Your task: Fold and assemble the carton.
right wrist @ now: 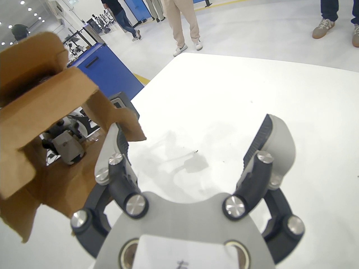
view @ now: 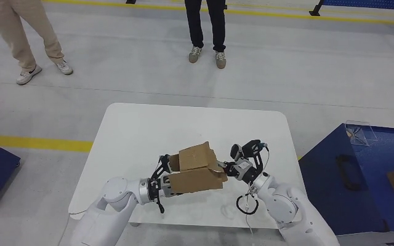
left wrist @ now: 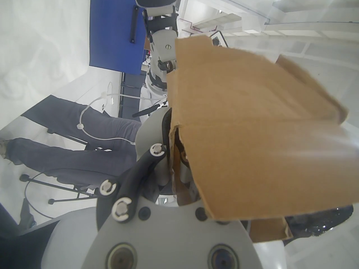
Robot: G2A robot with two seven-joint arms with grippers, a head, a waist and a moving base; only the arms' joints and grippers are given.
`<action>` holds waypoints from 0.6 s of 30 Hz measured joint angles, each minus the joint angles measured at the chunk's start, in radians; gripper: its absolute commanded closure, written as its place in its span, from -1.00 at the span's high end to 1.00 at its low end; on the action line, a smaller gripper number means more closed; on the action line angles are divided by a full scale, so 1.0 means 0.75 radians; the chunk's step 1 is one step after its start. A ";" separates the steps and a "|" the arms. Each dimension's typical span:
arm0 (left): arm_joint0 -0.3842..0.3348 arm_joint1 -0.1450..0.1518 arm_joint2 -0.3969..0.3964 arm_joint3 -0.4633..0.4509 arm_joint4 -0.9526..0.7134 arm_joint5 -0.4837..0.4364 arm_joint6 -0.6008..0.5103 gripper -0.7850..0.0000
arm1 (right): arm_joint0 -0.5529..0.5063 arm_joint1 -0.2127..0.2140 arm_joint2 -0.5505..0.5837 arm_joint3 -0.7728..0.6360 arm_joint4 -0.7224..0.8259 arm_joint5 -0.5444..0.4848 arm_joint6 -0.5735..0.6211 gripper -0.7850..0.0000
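The brown carton (view: 197, 169) hangs partly folded above the white table's (view: 184, 123) near half, with loose flaps at both ends. My left gripper (view: 166, 178) is shut on its left end. In the left wrist view the carton (left wrist: 252, 130) covers the jaws, with one finger (left wrist: 150, 138) showing beside the cardboard wall. My right gripper (view: 244, 149) stands open at the carton's right end. In the right wrist view the carton (right wrist: 42, 107) lies beside the right gripper (right wrist: 193, 138), and one fingertip (right wrist: 119, 138) touches a flap corner. Nothing is between the right fingers.
A blue cabinet (view: 351, 178) stands just off the table's right side, and another blue cabinet (right wrist: 109, 65) shows beyond the carton. People stand on the floor beyond the far edge. A white cable loop (view: 246, 203) hangs under the right forearm. Bare tabletop (right wrist: 252, 85) spreads ahead of the right gripper.
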 measured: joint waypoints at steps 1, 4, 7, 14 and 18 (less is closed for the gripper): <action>0.000 0.000 0.001 0.001 0.000 0.000 0.000 -1.00 | 0.001 -0.001 -0.006 0.000 -0.003 0.000 -0.002 1.00; -0.003 0.001 0.005 0.010 -0.003 -0.003 0.006 -1.00 | 0.000 -0.004 -0.009 -0.003 -0.003 -0.004 -0.010 1.00; -0.008 0.001 0.004 0.023 -0.022 0.000 0.006 -1.00 | -0.009 -0.001 0.021 -0.009 0.027 -0.012 -0.007 1.00; -0.007 0.005 -0.003 0.031 -0.029 0.013 0.020 -1.00 | -0.062 0.011 0.135 -0.072 0.092 -0.044 -0.019 1.00; -0.005 0.007 -0.001 0.024 -0.008 0.005 0.047 -1.00 | -0.120 0.020 0.195 -0.162 0.167 -0.118 0.001 1.00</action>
